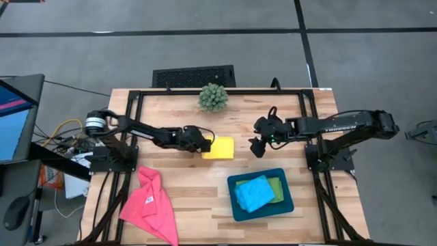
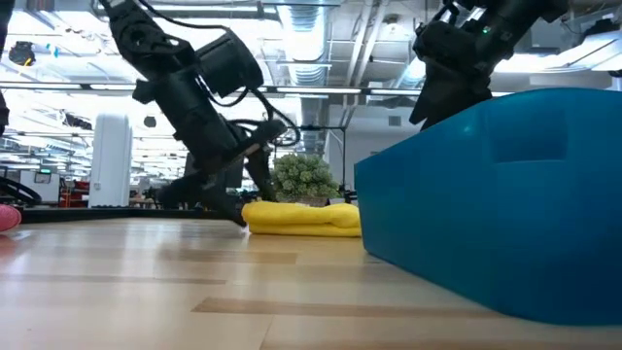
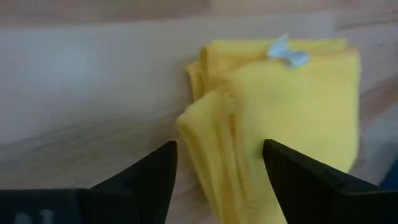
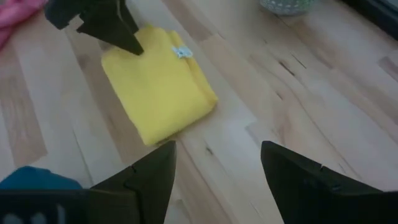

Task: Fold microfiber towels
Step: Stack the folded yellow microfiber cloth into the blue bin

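Observation:
A yellow towel [image 1: 220, 148], folded into a small thick rectangle, lies flat on the wooden table [image 1: 191, 205] near its middle. My left gripper [image 1: 207, 145] is open, low at the towel's left edge, and its two fingers stand on either side of the layered folds [image 3: 211, 149]. My right gripper [image 1: 257, 147] hangs open above the table, to the right of the towel, with nothing between its fingers [image 4: 217, 152]. A blue towel [image 1: 254, 193] and a green towel [image 1: 276, 186] lie in the teal tray [image 1: 235, 208]. A pink towel [image 1: 150, 203] lies crumpled at the near left. My left gripper's open fingers straddle the yellow towel's left edge [image 3: 202, 124], slanting down from the table's left. Whether either finger [image 3: 280, 165] touches the cloth, I cannot tell. The towel lies flat on the table.
A spiky green ball plant [image 1: 213, 97] stands at the far edge, behind the yellow towel. The teal tray takes up the near right. Bare wood lies between the pink towel and the tray.

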Controlling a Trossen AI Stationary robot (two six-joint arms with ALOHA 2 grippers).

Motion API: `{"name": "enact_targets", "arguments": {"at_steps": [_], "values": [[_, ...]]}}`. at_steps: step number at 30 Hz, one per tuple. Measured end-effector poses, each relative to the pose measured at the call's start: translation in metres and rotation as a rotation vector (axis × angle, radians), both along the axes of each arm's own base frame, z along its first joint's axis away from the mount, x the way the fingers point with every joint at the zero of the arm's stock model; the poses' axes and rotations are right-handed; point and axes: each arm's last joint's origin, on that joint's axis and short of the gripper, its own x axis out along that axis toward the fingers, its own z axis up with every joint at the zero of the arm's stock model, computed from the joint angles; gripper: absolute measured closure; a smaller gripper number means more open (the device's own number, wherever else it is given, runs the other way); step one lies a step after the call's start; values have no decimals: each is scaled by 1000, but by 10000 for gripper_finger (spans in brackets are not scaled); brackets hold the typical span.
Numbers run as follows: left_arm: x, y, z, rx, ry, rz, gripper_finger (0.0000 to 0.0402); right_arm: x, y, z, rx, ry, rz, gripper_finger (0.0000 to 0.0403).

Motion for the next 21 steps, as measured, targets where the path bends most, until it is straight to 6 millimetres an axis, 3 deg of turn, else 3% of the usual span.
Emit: {"name": "enact_targets", "arguments": {"at_steps": [6,11,15,21], "values": [[18,1,-22,-35,-25,0,170,-1,2,0,-2,3,4,143],[23,7,-25,-11,-77,9,179,-3,8,-2,7,26,17,143],[24,9,-29,5,-68,16,224,-9,18,-1,24,41,37,143],[27,13,-34,41,-91,3,331,-21,37,9,39,-3,65,143]]}}
